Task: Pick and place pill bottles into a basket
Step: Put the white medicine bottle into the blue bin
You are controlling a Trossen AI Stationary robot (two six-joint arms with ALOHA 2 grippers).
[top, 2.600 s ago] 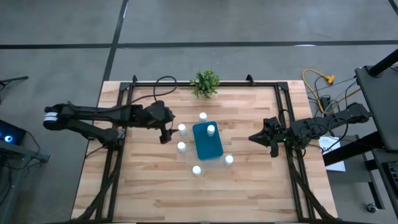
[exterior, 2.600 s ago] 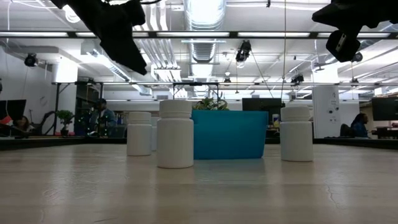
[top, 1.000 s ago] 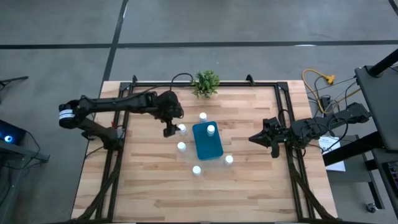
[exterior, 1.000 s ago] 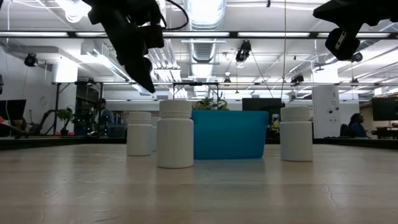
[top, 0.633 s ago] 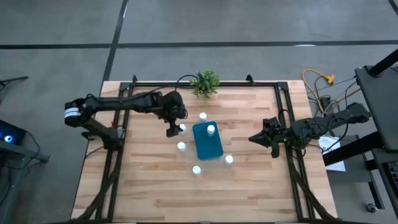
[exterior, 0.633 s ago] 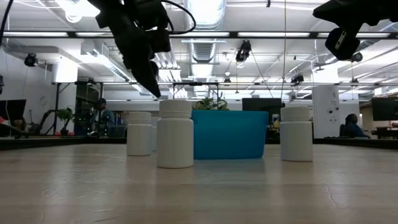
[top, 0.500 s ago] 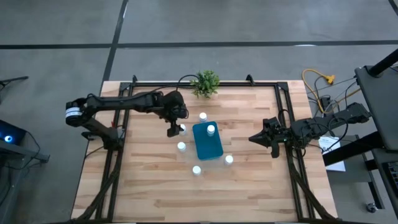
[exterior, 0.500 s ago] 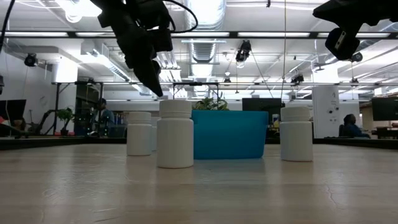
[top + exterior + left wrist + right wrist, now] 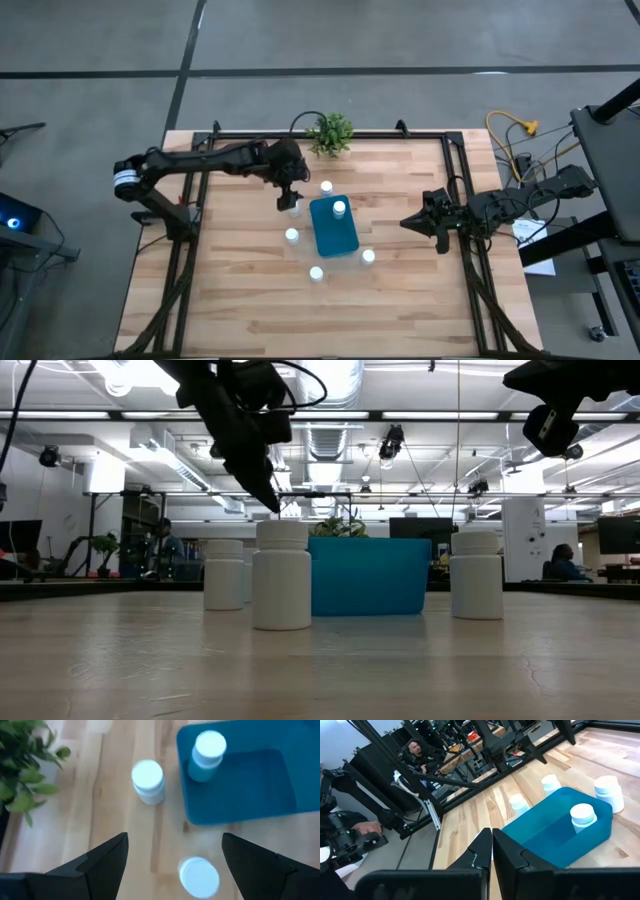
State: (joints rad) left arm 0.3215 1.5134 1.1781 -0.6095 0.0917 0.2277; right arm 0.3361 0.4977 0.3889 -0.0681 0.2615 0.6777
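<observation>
From above, one bottle [image 9: 339,208] stands in the basket [image 9: 334,228]; five others I can make out stand on the table [image 9: 240,290] around it, so most of the job remains. The left gripper [image 9: 287,203], fingers spread and empty, hovers over a bottle [image 9: 294,208] just beside the basket, probably hiding part of it. The right gripper [image 9: 408,221] waits well apart, pressed together.

At table level only three bottles show clearly.

The left wrist camera shows a blurred bottle [image 9: 199,877] between its fingers.

Lower half of table [image 9: 300,310] in high view open, wide passage. Centre crowded: basket [image 9: 334,226] ringed by pill bottles [image 9: 292,235], narrow gaps between. Left gripper [image 9: 287,203], fingers spread, occupies space just left of basket's upper corner. Plant [image 9: 331,133] blocks upper edge. Right gripper [image 9: 408,221] waits at right, clear gap to basket.
</observation>
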